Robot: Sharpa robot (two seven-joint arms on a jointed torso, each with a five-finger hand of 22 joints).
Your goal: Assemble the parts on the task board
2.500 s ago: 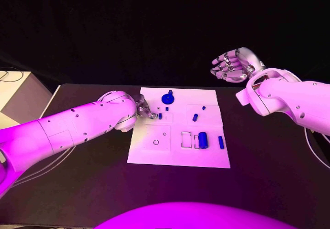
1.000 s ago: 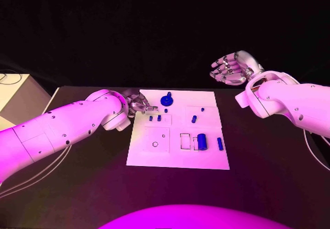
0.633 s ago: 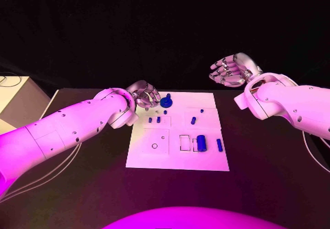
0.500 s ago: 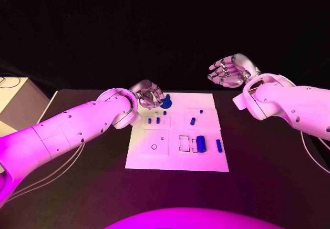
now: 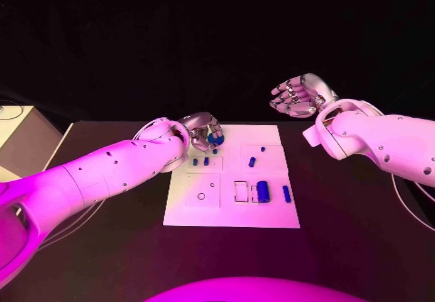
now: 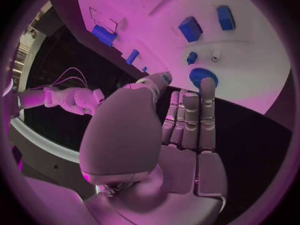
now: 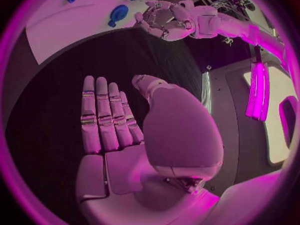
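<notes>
The white task board lies in the middle of the black table. A round blue part stands near its far left corner. My left hand hovers right beside it, part open, holding nothing. In the left wrist view one fingertip overlaps the round part. Two small blue pegs stand side by side nearer to me. A thick blue cylinder and a thin one lie at the near right. My right hand is raised beyond the board's far right corner, empty, its fingers straight.
More small blue pieces lie in the board's right half, and a ring-shaped hole marks its near left. A pale box stands off the table's left side. Bare black table lies to the right of the board.
My left hand has left the board's left edge by the two small pegs and moved away from me to the round blue part. The right hand has barely moved.
</notes>
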